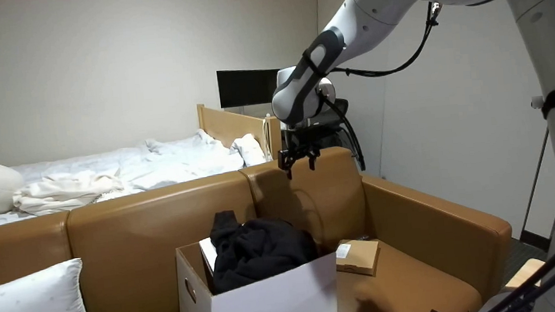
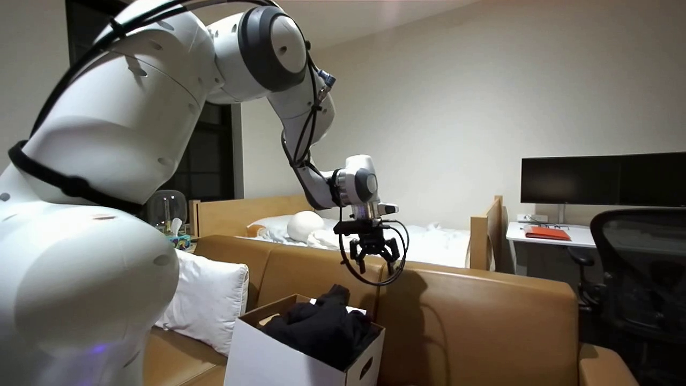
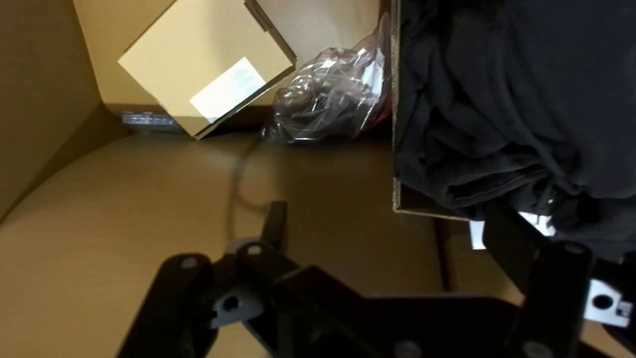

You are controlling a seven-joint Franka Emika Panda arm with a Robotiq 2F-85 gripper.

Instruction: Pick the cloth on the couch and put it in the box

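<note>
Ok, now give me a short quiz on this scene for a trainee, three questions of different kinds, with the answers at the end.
1. Where is the bunched black fabric cloth?
A) On the wooden bed with white sheets
B) In the white-sided cardboard box
C) On the black mesh office chair

2. True or false: the black two-fingered gripper stands open and holds nothing.

3. In the wrist view, what lies between the flat tan cardboard carton and the box?

Key:
1. B
2. True
3. Crumpled clear plastic
</note>
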